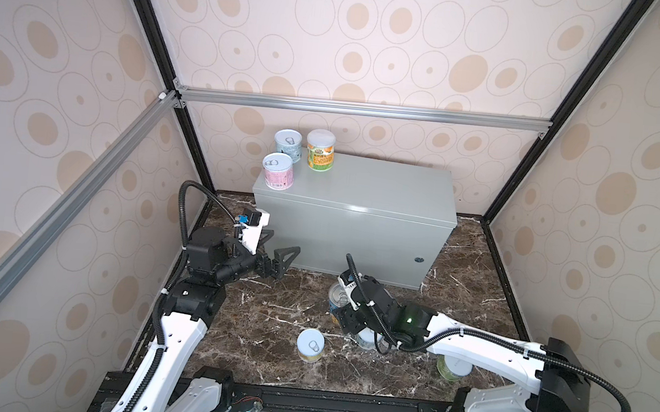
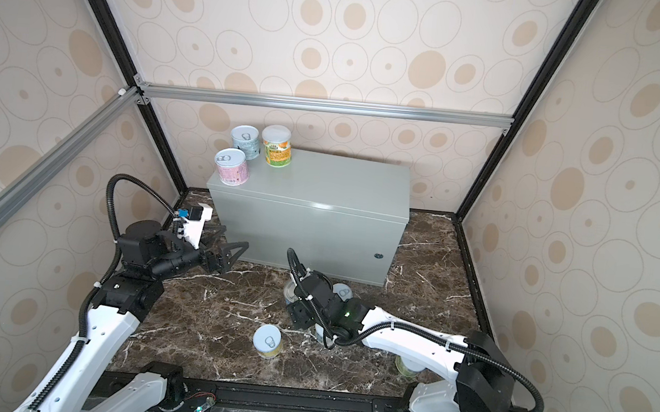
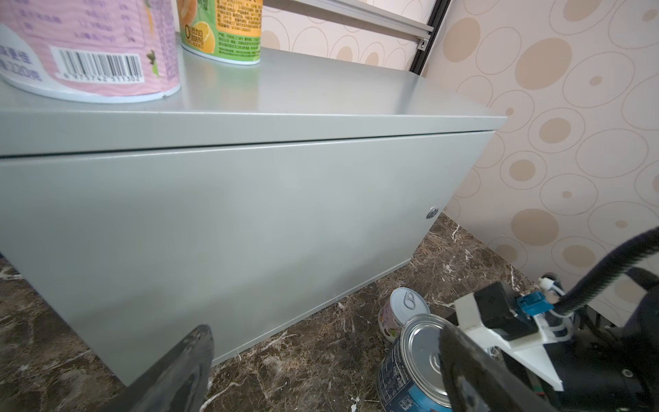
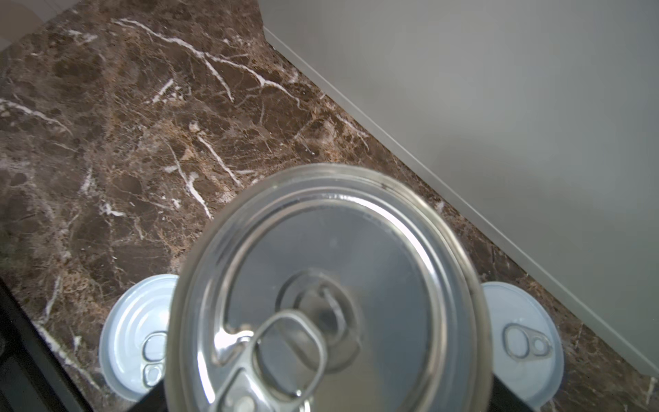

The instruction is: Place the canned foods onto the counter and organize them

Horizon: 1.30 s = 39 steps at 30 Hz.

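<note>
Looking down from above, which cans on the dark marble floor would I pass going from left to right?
yellow can → soup can → half-hidden pale can → green can

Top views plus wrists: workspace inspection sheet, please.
Surface: dark marble surface, white-veined, no spills seen.
Job's things: counter carries pink can, blue-label can, green-orange can at its left end; off the counter: yellow can, tall blue can, plus rear can, middle can, green can partly behind the right arm.
Clutter: nothing seen.
Grippers: left gripper open, empty, before the counter's front; right gripper straddles the tall blue can, grip unclear.
Cables: left conduit and right conduit loop free, none seen snagged.
Surroundings: oval-pattern wallpaper, aluminium frame.
</note>
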{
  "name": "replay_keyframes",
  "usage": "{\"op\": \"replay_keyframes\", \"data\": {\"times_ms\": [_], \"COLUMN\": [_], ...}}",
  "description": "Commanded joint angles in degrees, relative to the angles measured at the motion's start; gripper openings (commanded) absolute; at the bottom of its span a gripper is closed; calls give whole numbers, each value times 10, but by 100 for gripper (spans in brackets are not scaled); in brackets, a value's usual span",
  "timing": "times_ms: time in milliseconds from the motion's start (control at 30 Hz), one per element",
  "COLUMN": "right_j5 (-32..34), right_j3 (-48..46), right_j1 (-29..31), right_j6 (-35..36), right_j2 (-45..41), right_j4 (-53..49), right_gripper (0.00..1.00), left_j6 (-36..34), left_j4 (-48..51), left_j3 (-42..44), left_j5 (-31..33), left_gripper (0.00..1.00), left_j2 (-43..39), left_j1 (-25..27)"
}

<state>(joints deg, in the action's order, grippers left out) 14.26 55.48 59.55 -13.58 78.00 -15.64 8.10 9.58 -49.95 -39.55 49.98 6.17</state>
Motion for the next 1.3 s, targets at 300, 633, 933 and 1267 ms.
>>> {"op": "replay_keyframes", "data": {"times_ms": [300,633,933,1267], "right_j5": [-16,-21,-30,-18], "right_j3": [141,176,230,107], "right_j1": [-2,-5,-16,-30], "right_j6": [61,82,108,50], "right_j2": [-54,-68,-70,-53], "right_j4": [34,39,26,73], "right_gripper": [54,54,54,53], "left_j6": [-2,-2,1,3], "left_j4": [-16,-17,-20,-18], "left_j3": [-7,-8,-6,-3], "left_j5": [-1,-2,-2,2], "left_gripper": [98,98,98,98], "left_j2": [-15,-14,-14,-13], "left_j1": [3,3,3,4]}}
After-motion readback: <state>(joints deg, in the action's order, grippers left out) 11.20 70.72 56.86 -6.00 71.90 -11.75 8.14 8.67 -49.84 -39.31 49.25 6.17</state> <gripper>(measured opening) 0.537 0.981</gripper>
